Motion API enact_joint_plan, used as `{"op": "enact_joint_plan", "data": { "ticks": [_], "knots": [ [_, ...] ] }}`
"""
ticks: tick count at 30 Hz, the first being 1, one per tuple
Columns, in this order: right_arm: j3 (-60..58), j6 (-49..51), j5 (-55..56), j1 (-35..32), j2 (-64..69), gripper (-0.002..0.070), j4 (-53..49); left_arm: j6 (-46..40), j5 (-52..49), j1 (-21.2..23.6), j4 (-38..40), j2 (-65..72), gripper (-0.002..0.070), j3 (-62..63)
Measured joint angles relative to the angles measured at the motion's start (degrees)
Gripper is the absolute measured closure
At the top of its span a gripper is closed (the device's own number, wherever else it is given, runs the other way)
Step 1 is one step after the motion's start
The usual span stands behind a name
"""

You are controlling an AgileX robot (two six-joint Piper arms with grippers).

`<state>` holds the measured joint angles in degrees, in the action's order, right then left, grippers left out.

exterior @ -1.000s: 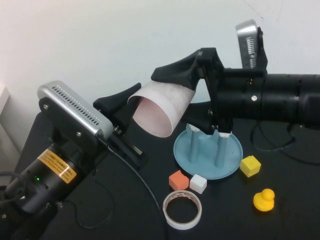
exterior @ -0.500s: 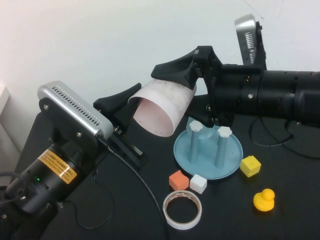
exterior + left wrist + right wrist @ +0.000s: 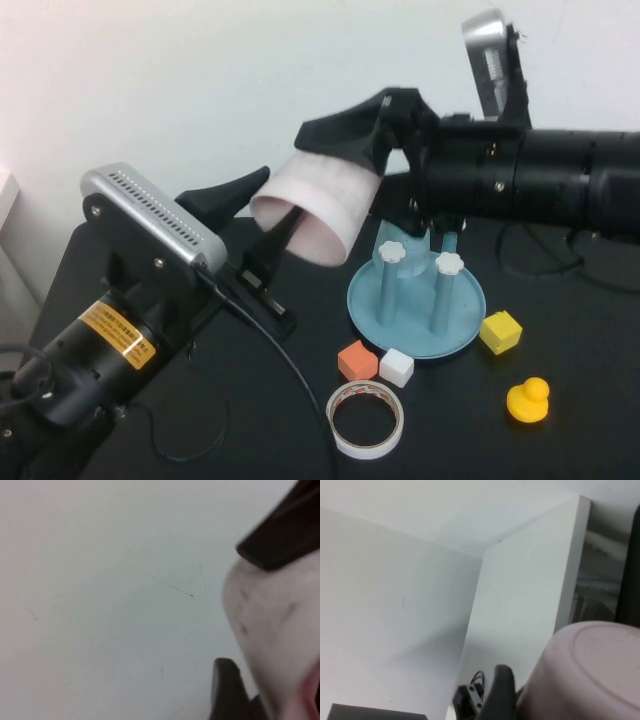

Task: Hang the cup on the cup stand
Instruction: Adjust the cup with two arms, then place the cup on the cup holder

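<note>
The pale pink cup (image 3: 320, 200) is held in the air on its side, mouth toward the left arm, above and left of the cup stand (image 3: 410, 338). My right gripper (image 3: 352, 178) holds the cup near its bottom, one finger over the top. My left gripper (image 3: 276, 206) is open at the cup's mouth, one finger outside the rim and one in front of the opening. The stand's two blue pegs with white caps (image 3: 390, 250) are bare. The left wrist view shows the cup (image 3: 270, 630) beside a finger (image 3: 225, 690). The right wrist view shows its bottom (image 3: 590, 675).
On the black table in front of the stand lie an orange cube (image 3: 356, 360), a white cube (image 3: 397, 367) and a tape roll (image 3: 366, 420). A yellow cube (image 3: 500, 331) and a yellow duck (image 3: 527, 400) sit to the right. A cable (image 3: 290, 370) runs from the left arm.
The right gripper and the cup have shifted a little left and up. The left gripper's lower finger, hidden behind the cup before, now shows at the cup's mouth.
</note>
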<state>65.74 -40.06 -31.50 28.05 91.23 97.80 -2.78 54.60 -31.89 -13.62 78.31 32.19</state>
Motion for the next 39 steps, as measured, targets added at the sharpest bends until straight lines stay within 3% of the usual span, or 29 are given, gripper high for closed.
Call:
{"op": "enact_joint_plan", "data": {
  "ticks": [4, 12, 15, 19, 22, 26, 30, 34, 39],
  "knots": [
    [2.34, -4.44, -0.12, -1.47, 0.0, 0.0069, 0.0, 6.57, -1.82, 0.0, -3.56, -1.8, 0.0306, 0.0],
    [5.22, -15.97, -1.76, -6.99, 0.0, 0.0072, 0.0, 13.73, -15.05, 0.0, -14.34, -11.48, 0.0306, 0.0],
    [5.22, -21.58, -2.81, -8.96, 0.0, 0.0072, 0.0, 15.22, -25.08, 0.0, -15.09, -17.58, 0.0372, 0.0],
    [5.22, -30.52, -2.28, -10.89, 0.0, 0.0073, 0.0, 18.08, -42.46, 0.0, -15.09, -27.49, 0.0574, 0.0],
    [5.22, -40.44, 0.81, -11.6, 0.0, 0.0073, 0.0, 19.64, -56.08, 0.0, -14.67, -35.23, 0.0645, 0.0],
    [5.22, -57.7, 8.66, -11.71, 0.43, 0.0073, 0.0, 19.92, -72.52, 0.0, -13.88, -43.77, 0.067, -0.08],
    [5.22, -74.02, 12.44, -11.71, 2.34, 0.0073, 0.0, 19.92, -81.32, 0.0, -13.12, -50.31, 0.0675, -0.08],
    [5.22, -83.14, 12.96, -11.71, 5.98, 0.0073, 0.09, 20.01, -84.72, 0.0, -12.82, -55.29, 0.0676, -0.08],
    [5.22, -86.4, 17.3, -11.71, 11.79, 0.0076, 0.09, 20.14, -85.09, 0.0, -12.58, -57.58, 0.0676, -0.08]
  ]
}}
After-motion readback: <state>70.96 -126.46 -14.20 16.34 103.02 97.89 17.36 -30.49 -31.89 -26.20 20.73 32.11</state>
